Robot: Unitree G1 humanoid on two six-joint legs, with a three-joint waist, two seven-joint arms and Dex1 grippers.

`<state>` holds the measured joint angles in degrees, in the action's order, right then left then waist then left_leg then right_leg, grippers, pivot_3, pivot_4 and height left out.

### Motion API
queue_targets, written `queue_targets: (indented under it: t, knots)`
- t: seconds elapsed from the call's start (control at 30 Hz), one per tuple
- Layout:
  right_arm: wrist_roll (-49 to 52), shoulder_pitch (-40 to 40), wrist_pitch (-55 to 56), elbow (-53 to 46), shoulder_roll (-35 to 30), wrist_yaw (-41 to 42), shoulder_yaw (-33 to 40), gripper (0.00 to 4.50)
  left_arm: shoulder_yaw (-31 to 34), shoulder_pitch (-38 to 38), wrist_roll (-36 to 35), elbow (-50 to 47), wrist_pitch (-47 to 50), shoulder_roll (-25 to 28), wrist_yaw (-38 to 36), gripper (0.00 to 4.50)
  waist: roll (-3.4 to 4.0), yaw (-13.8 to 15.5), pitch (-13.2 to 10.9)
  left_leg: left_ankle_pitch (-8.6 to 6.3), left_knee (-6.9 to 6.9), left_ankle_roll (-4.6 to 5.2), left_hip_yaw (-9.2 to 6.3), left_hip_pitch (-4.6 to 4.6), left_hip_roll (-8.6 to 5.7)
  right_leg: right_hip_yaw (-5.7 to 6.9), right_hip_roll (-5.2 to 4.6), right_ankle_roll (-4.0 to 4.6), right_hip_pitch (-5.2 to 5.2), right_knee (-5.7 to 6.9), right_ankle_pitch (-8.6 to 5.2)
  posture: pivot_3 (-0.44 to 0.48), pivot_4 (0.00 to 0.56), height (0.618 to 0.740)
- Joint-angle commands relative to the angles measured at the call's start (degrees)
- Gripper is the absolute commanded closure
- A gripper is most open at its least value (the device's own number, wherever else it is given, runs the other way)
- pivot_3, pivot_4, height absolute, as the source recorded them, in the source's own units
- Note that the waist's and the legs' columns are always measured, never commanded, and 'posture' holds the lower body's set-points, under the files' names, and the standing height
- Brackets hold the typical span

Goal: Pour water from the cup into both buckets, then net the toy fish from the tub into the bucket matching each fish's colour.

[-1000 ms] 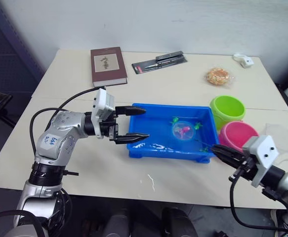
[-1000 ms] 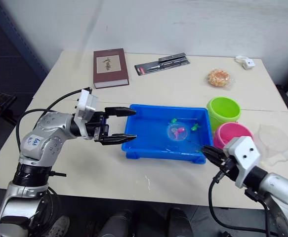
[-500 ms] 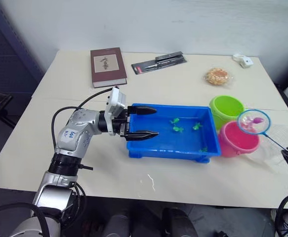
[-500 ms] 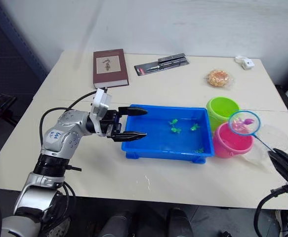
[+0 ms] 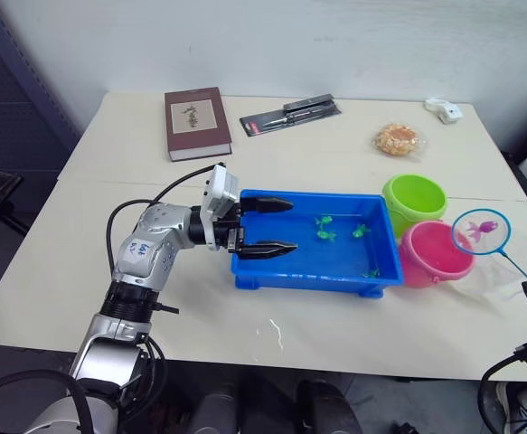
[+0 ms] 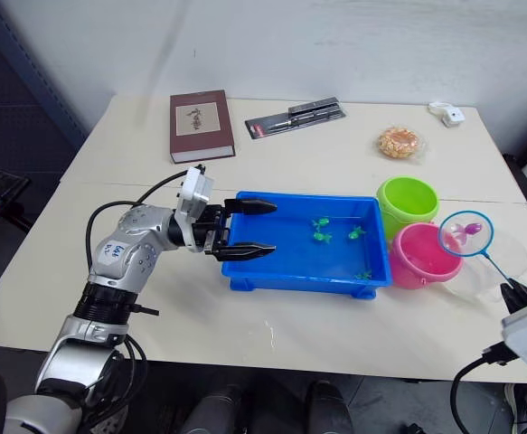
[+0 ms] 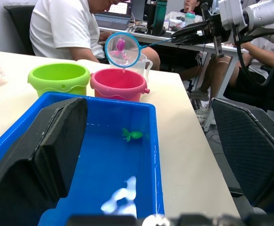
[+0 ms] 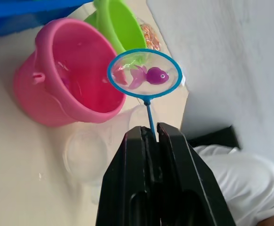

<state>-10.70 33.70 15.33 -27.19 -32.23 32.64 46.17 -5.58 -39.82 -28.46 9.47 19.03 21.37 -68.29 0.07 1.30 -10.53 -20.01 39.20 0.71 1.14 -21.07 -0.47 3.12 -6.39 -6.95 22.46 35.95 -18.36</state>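
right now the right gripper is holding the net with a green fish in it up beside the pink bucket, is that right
Not quite: the fish in the net is pink, not green, as the right wrist view shows. The rest holds: the right gripper is shut on the net's handle, and the hoop is raised beside the pink bucket. The green fish are in the tub.

Net w/ pink fish above pink bucket — green bucket touching it, green fish in tub.
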Motion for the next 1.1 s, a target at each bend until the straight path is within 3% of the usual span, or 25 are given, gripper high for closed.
queue_targets:
  t: [0.03, 0.2, 0.4, 0.53, 0.7, 0.8, 0.93, 1.03, 1.1]
  knots:
    - [-9.8, 0.9, 6.0, 0.8, -2.1, -5.2, 1.2, 4.5, 0.9, 0.2, -0.1, -2.6, -0.4, 0.4, 0.3, 0.01, 0.0, 0.0, 0.0, 0.0, 0.0, 0.0, 0.01, 0.0, 0.0, -0.01, 0.0, 0.0, 0.0, 0.0, 0.0, 0.0, 0.15, 0.738]
    - [-20.0, 1.7, 14.4, 5.0, -7.9, -10.0, 1.0, 4.5, 1.0, 0.3, -0.6, -3.0, 0.6, 0.3, 0.7, 0.01, 0.0, 0.0, 0.0, 0.0, 0.0, 0.0, 0.06, 0.02, 0.0, -0.07, 0.02, 0.0, 0.01, -0.03, 0.0, 0.0, 0.15, 0.738]
    - [-24.0, -0.5, 19.1, 9.1, -12.6, -15.6, 2.3, 4.5, 1.1, -0.9, -0.4, -1.4, 0.1, -0.1, 0.4, 0.01, 0.0, 0.0, 0.0, 0.0, 0.01, -0.01, 0.08, 0.02, 0.02, -0.08, 0.04, -0.01, 0.0, -0.03, 0.0, 0.0, 0.15, 0.738]
    - [-15.7, -2.0, 14.9, 10.4, -12.2, -12.8, 2.3, 4.5, 1.5, -0.1, -0.4, -1.9, 0.0, 0.1, 0.9, 0.01, 0.0, -0.1, 0.0, 0.01, 0.0, -0.02, 0.08, 0.03, 0.05, -0.08, 0.07, -0.01, 0.0, -0.02, 0.0, 0.0, 0.15, 0.738]
    - [13.7, -6.2, 1.5, 1.5, -16.8, 0.6, -0.1, 4.5, 2.3, 1.6, 0.4, -2.1, -0.4, 1.8, 1.1, 0.01, 0.01, -0.6, 0.0, 0.01, 0.01, -0.01, 0.08, 0.06, 0.06, -0.08, 0.04, -0.01, -0.02, 0.02, 0.01, 0.0, 0.15, 0.738]
    - [23.6, -6.6, -7.2, -2.7, -21.2, 9.0, -1.8, 4.5, 2.2, 1.8, 1.2, -1.3, -1.3, 2.8, 0.9, 0.01, 0.0, -0.7, 0.0, 0.01, 0.02, 0.0, 0.07, 0.1, 0.09, -0.06, 0.06, -0.01, -0.04, 0.06, 0.01, 0.0, 0.15, 0.738]
    - [23.9, -11.0, -14.4, -4.5, -26.5, 12.5, -4.5, 4.5, 2.6, 1.8, 1.3, -1.0, -1.3, 3.4, 1.1, 0.01, -0.02, -0.3, 0.0, 0.01, 0.05, 0.05, 0.03, 0.07, 0.02, -0.03, 0.0, -0.04, -0.08, 0.02, 0.02, 0.0, 0.15, 0.738]
    - [16.3, -17.4, -15.5, -2.5, -34.8, 14.8, -14.6, 4.5, 2.9, 2.1, 1.3, -1.3, -0.9, 4.2, 1.1, 0.01, -0.01, -0.1, 0.0, -0.01, 0.12, 0.09, 0.03, 0.02, 0.0, -0.02, -0.03, -0.07, -0.06, 0.01, 0.04, 0.0, 0.15, 0.738]
    - [13.3, -21.5, -14.1, -0.6, -37.0, 14.8, -19.2, 4.5, 2.9, 2.0, 1.4, -1.5, -0.7, 4.2, 1.3, 0.01, -0.01, -0.1, 0.0, 0.0, 0.16, 0.13, 0.04, -0.03, -0.02, -0.04, -0.05, -0.1, -0.02, 0.02, 0.06, 0.0, 0.15, 0.738]
